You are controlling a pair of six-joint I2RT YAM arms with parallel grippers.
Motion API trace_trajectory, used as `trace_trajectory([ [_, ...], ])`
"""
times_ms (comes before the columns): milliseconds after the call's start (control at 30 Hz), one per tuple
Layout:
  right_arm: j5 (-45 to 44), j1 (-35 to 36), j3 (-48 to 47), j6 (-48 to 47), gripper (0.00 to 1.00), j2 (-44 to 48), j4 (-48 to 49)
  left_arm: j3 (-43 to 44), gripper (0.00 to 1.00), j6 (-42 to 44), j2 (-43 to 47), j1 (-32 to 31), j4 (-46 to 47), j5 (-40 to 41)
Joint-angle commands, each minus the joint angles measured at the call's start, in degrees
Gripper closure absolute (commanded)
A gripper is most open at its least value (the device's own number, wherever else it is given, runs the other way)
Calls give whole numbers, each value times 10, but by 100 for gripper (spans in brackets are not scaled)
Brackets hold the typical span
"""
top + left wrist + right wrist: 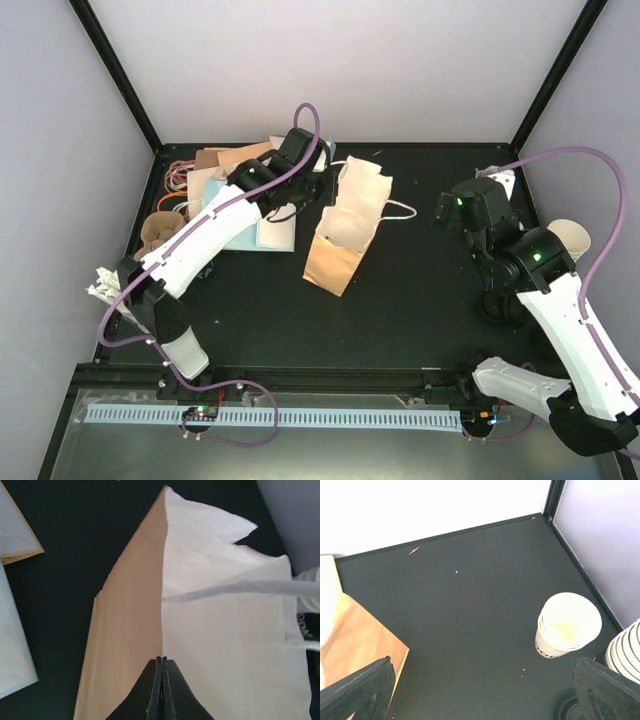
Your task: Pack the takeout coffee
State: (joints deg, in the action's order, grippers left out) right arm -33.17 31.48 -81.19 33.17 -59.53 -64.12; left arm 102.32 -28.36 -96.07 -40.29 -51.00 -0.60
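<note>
Since your left gripper (162, 665) pinches a thin fold of the paper bag (130, 630), a hard tug could tear it; your right gripper (480, 692), spread wide near lidless cups (567, 625), may take one wrongly; the lidded coffee I cannot locate.

Matt kraft paper, tan outside, white inside, lightly creased: paper bag (345, 235). Twisted white paper cord, faint sheen: bag handle (240, 587). Smooth matt black plastic: left gripper (161, 661). Matt black surface, dotted with pale specks: table top (470, 595). Cream paper, smooth and dull, rolled rims: stacked cups (568, 625). Glossy white plastic shell: left arm (200, 240). Smooth lilac sheathing, rubbery in look: cable (575, 150). Slotted white strip, plastic by its look: rail (320, 415).
</note>
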Motion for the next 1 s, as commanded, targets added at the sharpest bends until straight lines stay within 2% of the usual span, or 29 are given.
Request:
trace_trajectory([
  [0,-46,2,-18,8,0,12,-15,26,98,-73,-25,15,74,-33],
  [200,-32,2,-17,-3,0,30,-2,32,98,-100,-51,51,130,-49],
  [367,-32,2,-4,-7,0,38,5,44,98,-110,-68,74,141,-63],
  [400,-31,2,-3,-8,0,37,5,45,92,-110,-68,76,141,-62],
  [433,-29,2,-2,-10,0,36,6,45,79,-108,-67,79,143,-63],
  [533,-23,2,0,-10,0,33,8,45,24,-101,-64,82,136,-62],
  [567,-22,2,1,-11,0,32,8,47,10,-95,-61,82,131,-59],
  [600,-20,2,1,-12,0,32,10,49,3,-91,-59,82,124,-55],
  [767,1,2,-9,-34,0,32,19,58,1,-76,-22,83,65,-46],
  [967,142,2,32,-120,0,86,112,41,1,-34,68,79,-14,-83],
])
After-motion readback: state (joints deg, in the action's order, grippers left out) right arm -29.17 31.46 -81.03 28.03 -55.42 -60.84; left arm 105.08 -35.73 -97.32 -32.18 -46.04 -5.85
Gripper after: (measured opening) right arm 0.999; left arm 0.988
